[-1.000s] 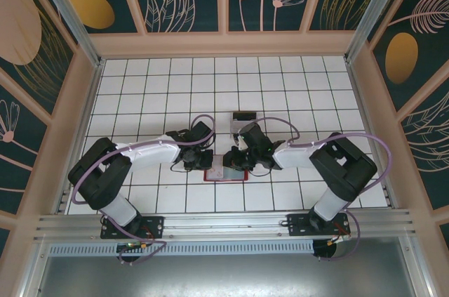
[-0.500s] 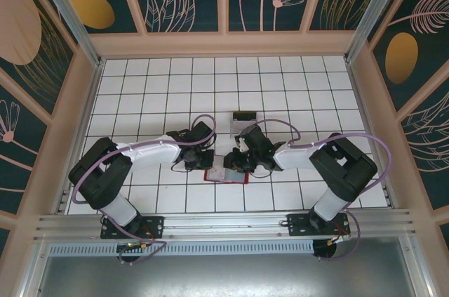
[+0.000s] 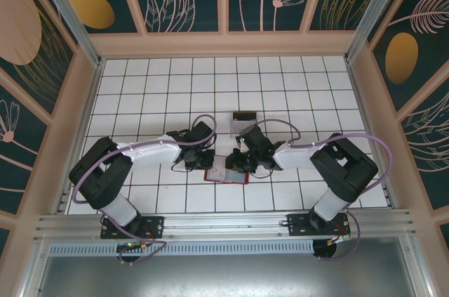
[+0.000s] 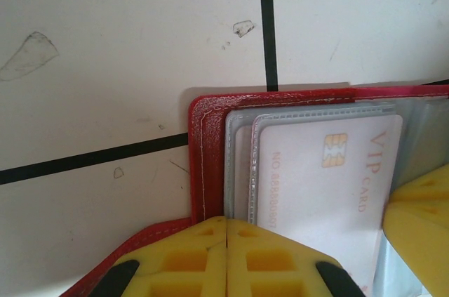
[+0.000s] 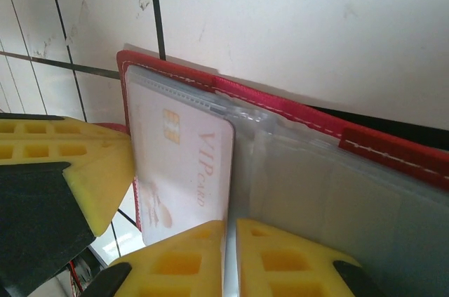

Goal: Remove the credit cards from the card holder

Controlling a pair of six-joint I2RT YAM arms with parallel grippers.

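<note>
The step in hand looks to be drawing the pale card (image 4: 316, 185) from its sleeve in the wallet (image 4: 200, 163), which is lying open between both arms. The left gripper (image 4: 226, 248), closed, is bearing on the wallet's left edge. The right gripper (image 5: 230, 241) is part open beside the card's edge. The next move is calling for a grip on the card, then a straight pull along the sleeve. Both arms are reaching inward, wrists low over the wallet.

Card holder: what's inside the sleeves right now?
One pale VIP card shows in the front sleeve of the card holder. The left gripper's fingers cover its lower end, and it hides whatever the sleeves behind hold.
</note>
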